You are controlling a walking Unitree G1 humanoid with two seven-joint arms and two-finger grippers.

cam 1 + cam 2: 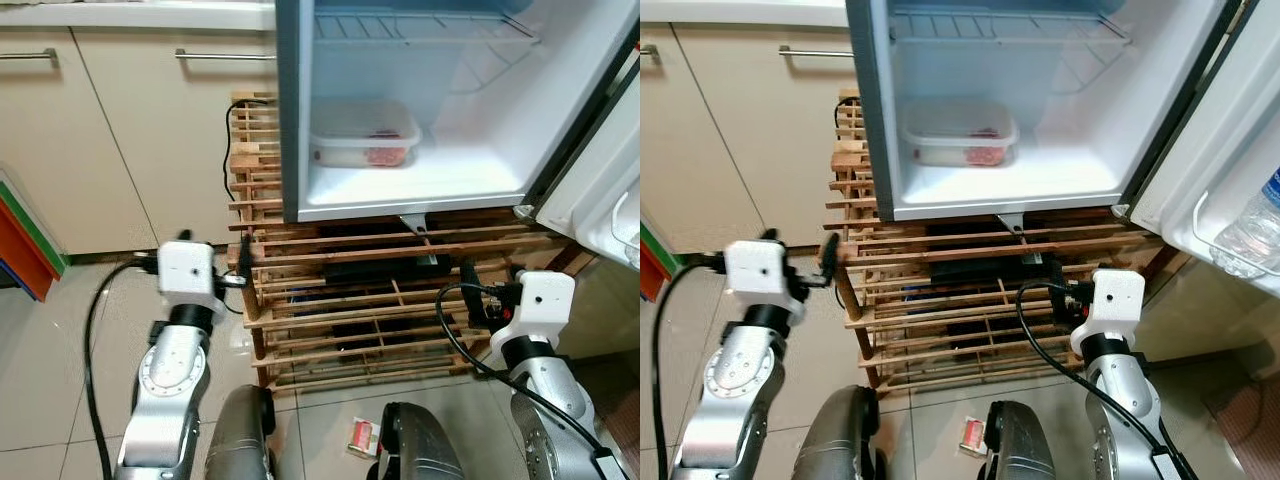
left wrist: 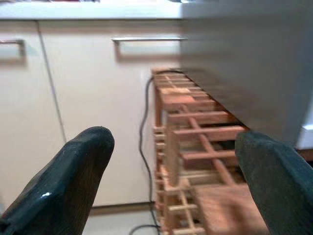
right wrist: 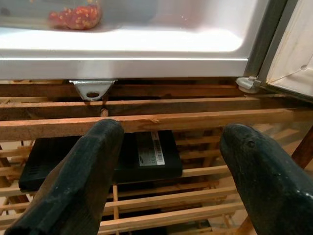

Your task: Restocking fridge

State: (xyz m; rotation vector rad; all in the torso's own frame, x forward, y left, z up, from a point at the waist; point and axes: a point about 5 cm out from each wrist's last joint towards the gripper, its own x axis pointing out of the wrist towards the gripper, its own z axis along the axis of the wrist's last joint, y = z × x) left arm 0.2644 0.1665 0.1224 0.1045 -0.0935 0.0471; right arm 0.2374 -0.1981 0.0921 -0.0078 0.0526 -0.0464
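Fridge (image 1: 300, 120): small, door swung open to the robot's right, standing on top of a wooden slatted rack (image 1: 350, 300) against cream cabinets (image 1: 130, 130).
Interior: white floor holding one clear lidded food box (image 1: 365, 135) with red contents, set toward the back; a wire shelf (image 1: 420, 28) above it.
Door (image 1: 1230, 150): inner side visible, its lower pocket holding a clear plastic bottle (image 1: 1258, 228).
Rack contents: a flat black device (image 3: 98, 159) with a white label, lying on a middle tier under the fridge. A black cable (image 1: 228, 140) runs down the cabinet beside the rack.
Left gripper (image 2: 171, 161): raised at rack height, just off the rack's left corner, fingers (image 2: 68, 181) spread wide with nothing between them.
Right gripper (image 3: 166, 166): raised before the rack's right part, below the fridge's lower edge, fingers (image 3: 83, 171) spread wide, nothing held.
Floor (image 1: 60, 340): pale tiles; a small red-and-white packet (image 1: 361, 436) lies near the robot's feet.
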